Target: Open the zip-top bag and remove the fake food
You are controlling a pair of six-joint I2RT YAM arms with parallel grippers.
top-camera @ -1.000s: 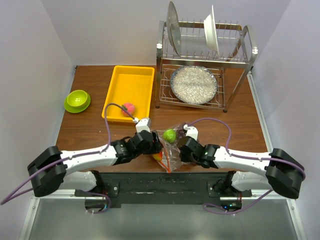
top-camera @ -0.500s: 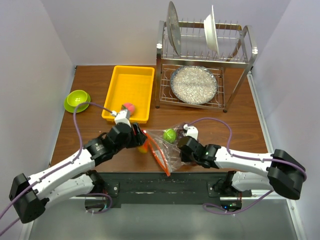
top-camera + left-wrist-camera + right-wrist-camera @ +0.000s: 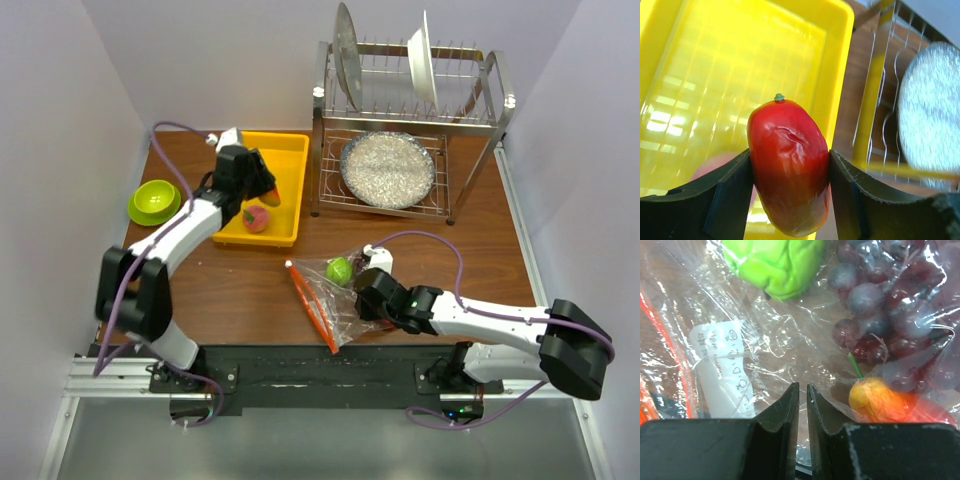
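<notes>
Three pale walls (image 3: 60,120), seemingly wooden table (image 3: 200,285) under zip-top bag (image 3: 335,305).

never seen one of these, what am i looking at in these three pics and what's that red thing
Two robot arms are bolted to the near edge of a table. The wide picture is taken from above; the two close-ups come from cameras on each wrist. The left gripper is over the yellow tray, shut on a red toy fruit; a pink one lies in the tray. The right gripper is just over a clear zip-top bag with grapes and a green fruit inside. A green bowl and dish rack stand nearby.
</notes>
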